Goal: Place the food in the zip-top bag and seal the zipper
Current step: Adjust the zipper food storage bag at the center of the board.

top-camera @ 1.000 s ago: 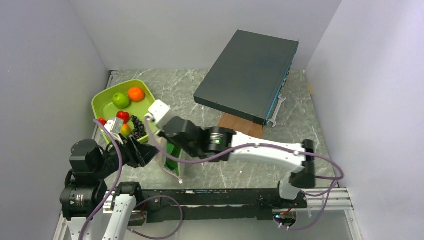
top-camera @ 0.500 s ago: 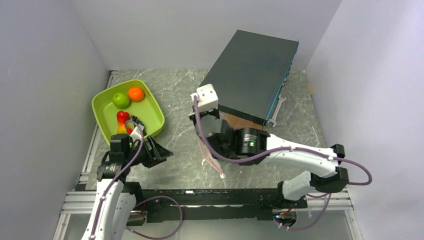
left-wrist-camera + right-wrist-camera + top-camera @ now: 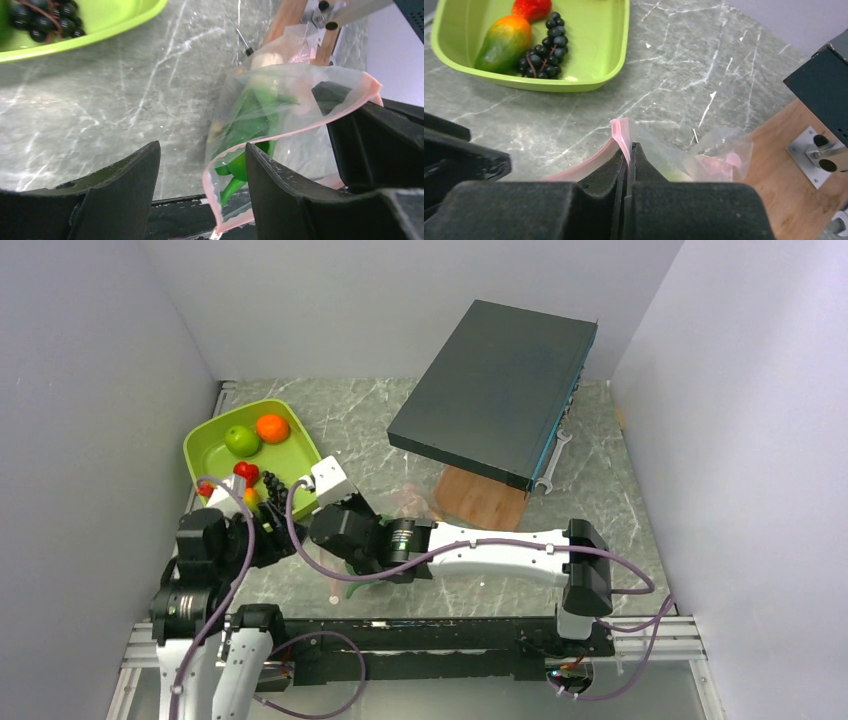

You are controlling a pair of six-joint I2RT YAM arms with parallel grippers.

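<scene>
My right arm [image 3: 500, 545] lies stretched out low, reaching toward the near-right corner of the lime-green tray [image 3: 295, 455]. My right gripper [image 3: 628, 150] is pinched tight on the zipper [image 3: 620, 131], the pink strip of the zip-top bag [image 3: 300, 145], just off the tray's near rim. The strip stands up between the fingers with no gap showing.

My left arm [image 3: 205, 560] is folded up close at the tray's near-left side, its wrist pointing past the tray's near edge toward the bag. My left gripper [image 3: 201, 150] is spread wide and holds nothing. The bag's pink lip loops down in the gap between its fingers, but I cannot tell whether it touches either one.

The bag hangs slack with its mouth open, just beside the tray's near-right corner. The leafy greens [image 3: 250, 125] are inside it, along with something pale above them that I cannot make out.

The rest of the food is in the tray:
- The green apple [image 3: 241, 440] and the orange fruit [image 3: 271, 427] sit at its far end.
- The red fruit [image 3: 531, 7], the yellow-red fruit [image 3: 504, 42] and the black grapes [image 3: 541, 55] crowd its near end — the grapes touch the yellow-red fruit.
</scene>
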